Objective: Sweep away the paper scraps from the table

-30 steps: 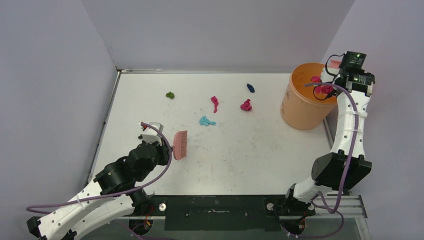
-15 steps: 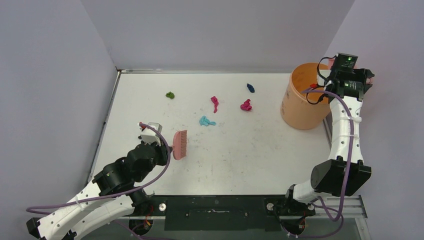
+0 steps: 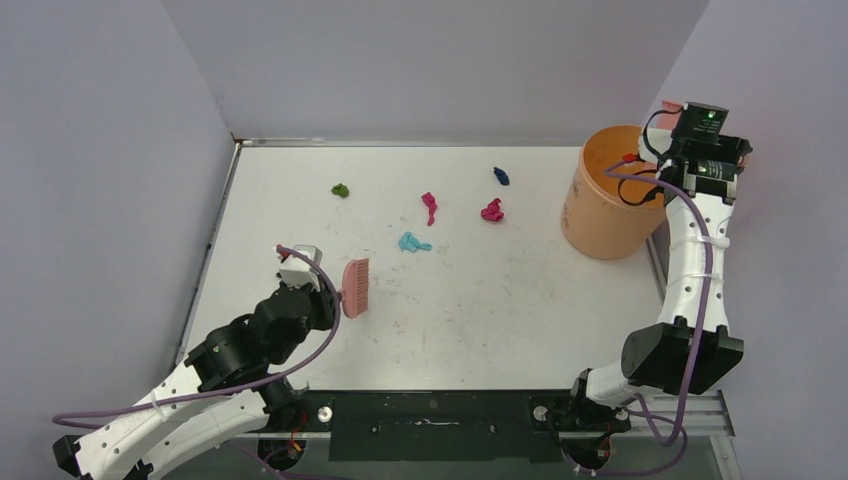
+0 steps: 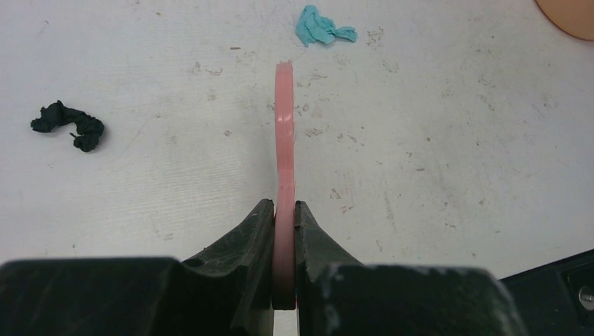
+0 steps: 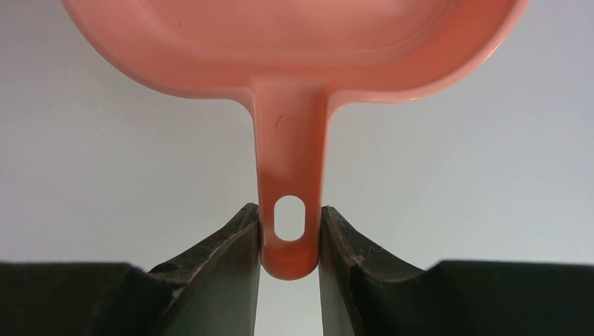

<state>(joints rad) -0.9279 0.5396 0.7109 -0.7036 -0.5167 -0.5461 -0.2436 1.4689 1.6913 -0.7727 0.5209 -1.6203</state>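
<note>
Several paper scraps lie on the white table [image 3: 500, 320]: a green one [image 3: 340, 190], two magenta ones [image 3: 429, 207] [image 3: 491, 210], a dark blue one [image 3: 500, 176] and a cyan one [image 3: 412, 242]. My left gripper [image 4: 284, 210] is shut on the handle of the pink hand brush [image 3: 356, 287], which is held over the table's left middle. In the left wrist view the cyan scrap [image 4: 322, 26] lies just beyond the brush [image 4: 284, 126]. My right gripper [image 5: 291, 224] is shut on the pink dustpan's handle [image 5: 291, 175], held up against the wall beside the bucket.
An orange bucket [image 3: 605, 195] stands at the table's far right edge, under my right wrist [image 3: 705, 160]. Lilac walls close in the back and both sides. A dark green scrap [image 4: 68, 124] lies to the left of the brush in the left wrist view.
The right arm has raised and turned the dustpan slightly beside the bucket's mouth; the magenta wads seen there are gone from view. The brush has shifted slightly left.
</note>
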